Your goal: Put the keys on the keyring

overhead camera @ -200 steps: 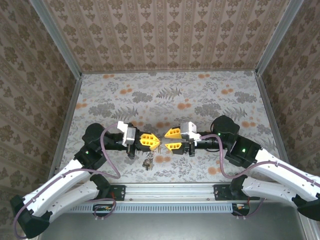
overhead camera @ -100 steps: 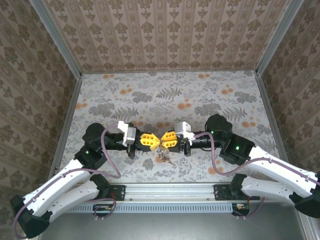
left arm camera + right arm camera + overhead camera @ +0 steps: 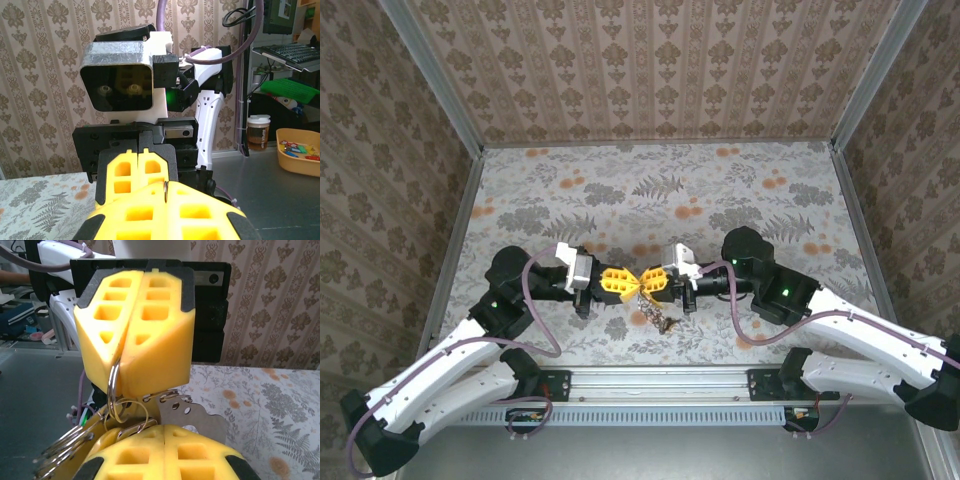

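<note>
**Item 1: left end effector** (image 3: 631, 283). Yellow honeycomb fingers pressed fully together. The right wrist view faces it head-on (image 3: 131, 355) and shows a thin wire loop of the keyring (image 3: 113, 385) nipped in the seam between its two fingers. Held above the counter (image 3: 740, 190), tip to tip with Item 2.

**Item 2: right end effector** (image 3: 646, 283). Fingers closed, with no gap along the seam in the left wrist view (image 3: 138, 167). In its own wrist view the tips (image 3: 162, 432) sit directly under Item 1, with wire loops and a flat metal piece (image 3: 196, 414) crowded just above them. Whether any of these is actually pinched cannot be told.

**Item 3: keyring.** Thin metal wire, several coils. One loop is caught in Item 1, and further coils fan out at lower left of the right wrist view. From above, the bunch (image 3: 653, 312) hangs limp just below the meeting point of the two end effectors, trailing toward the near right.

**Item 4: key** (image 3: 670, 324). Small dark and orange piece at the low end of the hanging bunch, too small for detail. Whether it is threaded on the ring cannot be told.

**Item 5: counter.** Floral grey and orange covering, enclosed by wallpapered walls (image 3: 650, 70).
</note>
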`<state>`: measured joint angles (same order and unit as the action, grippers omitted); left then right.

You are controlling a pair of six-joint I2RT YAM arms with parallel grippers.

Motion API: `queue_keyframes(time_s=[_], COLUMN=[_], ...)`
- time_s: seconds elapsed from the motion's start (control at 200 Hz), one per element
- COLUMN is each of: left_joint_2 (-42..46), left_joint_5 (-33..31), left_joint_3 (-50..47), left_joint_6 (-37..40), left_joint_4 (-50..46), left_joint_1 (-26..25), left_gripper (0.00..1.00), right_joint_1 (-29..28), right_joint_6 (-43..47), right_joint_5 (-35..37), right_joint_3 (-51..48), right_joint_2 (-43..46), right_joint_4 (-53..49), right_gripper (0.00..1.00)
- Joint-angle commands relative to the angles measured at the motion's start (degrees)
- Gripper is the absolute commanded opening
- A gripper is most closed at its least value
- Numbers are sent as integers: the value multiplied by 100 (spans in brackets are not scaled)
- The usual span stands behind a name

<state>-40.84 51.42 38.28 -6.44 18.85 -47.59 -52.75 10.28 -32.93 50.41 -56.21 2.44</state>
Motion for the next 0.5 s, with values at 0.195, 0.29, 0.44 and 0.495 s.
queue_keyframes(time_s=[0.195,0.29,0.44,0.495], left_joint_2=[138,135,138,139], left_joint_5=[-124,-118,-89,-82], left_joint_3=[144,171,192,212], left_joint_6=[97,90,61,60], left_joint_4=[84,58,59,49], left_joint_1=[6,14,13,11], left_gripper=[0,0,0,0], right_joint_1=[-73,-69,-73,-68], right_joint_6=[26,35,75,79], right_joint_5=[-398,-365,-241,-96], right_joint_3=[-154,-205,-206,-227], right_joint_2=[423,521,571,603], right_joint_4=[329,324,188,160], right_gripper=[9,10,10,11])
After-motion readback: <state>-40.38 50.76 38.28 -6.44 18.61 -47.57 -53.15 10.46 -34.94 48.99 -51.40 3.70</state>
